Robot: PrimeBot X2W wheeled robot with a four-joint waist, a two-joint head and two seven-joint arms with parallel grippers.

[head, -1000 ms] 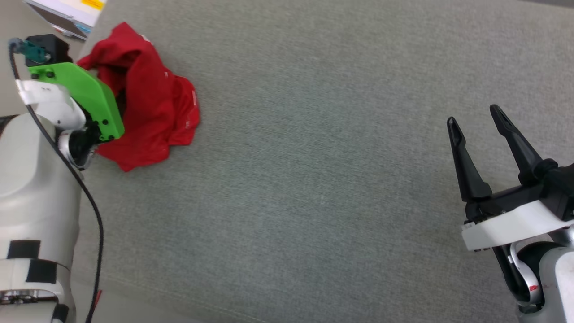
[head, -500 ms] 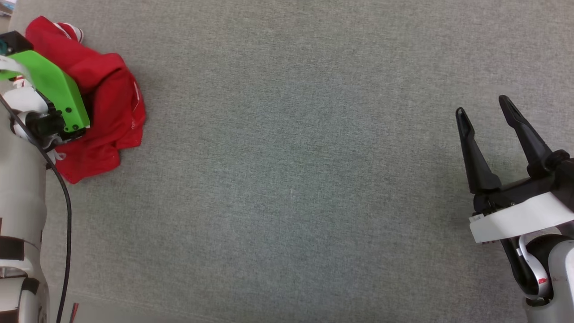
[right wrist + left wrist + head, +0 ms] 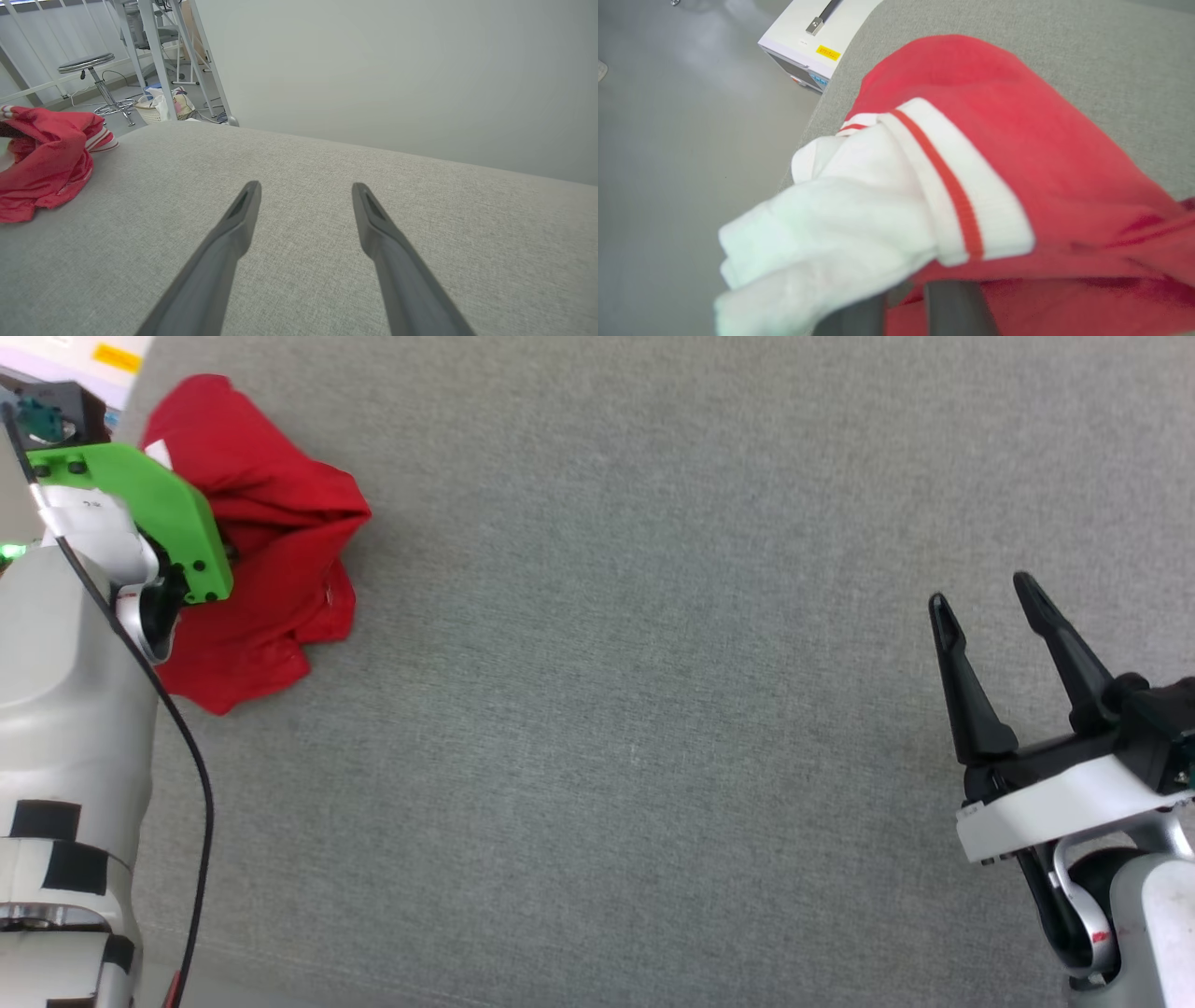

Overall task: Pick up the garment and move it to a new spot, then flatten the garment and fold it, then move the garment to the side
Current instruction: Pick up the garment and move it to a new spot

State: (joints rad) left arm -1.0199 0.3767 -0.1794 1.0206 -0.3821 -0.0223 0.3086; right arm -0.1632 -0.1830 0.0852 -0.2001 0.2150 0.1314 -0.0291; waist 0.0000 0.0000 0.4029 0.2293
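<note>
- Head view: you have a grey, cloth-covered table (image 3: 653,709) across nearly the whole picture, bare over its middle and right.
- The garment (image 3: 271,551) sits at the table's far left corner, near the edge, as a crumpled red heap. It is bunched up to a peak, and its lower folds spread on the table.
- Your left arm (image 3: 65,691) comes up the left side, pale, with a black cable running along it. Its green bracket (image 3: 159,513) covers the heap's left part.
- The right gripper (image 3: 980,593) is at the lower right, well apart from the garment. Its jaws stand wide apart with nothing between them, and in the right wrist view they hang over bare table.
- The left gripper (image 3: 906,298) shows in the left wrist view. Its jaws are drawn close together and clamped on the garment, their tips buried under the cloth.
- A white sleeve (image 3: 878,186) with a red stripe lies bunched over the jaws, with red cloth behind it and to the right.
- A white box (image 3: 817,32) with a yellow label stands on the floor (image 3: 668,140), just past the table corner.
- In the right wrist view you can make out a stool (image 3: 88,63) and a pale basket (image 3: 152,109) beyond the table's far edge.
</note>
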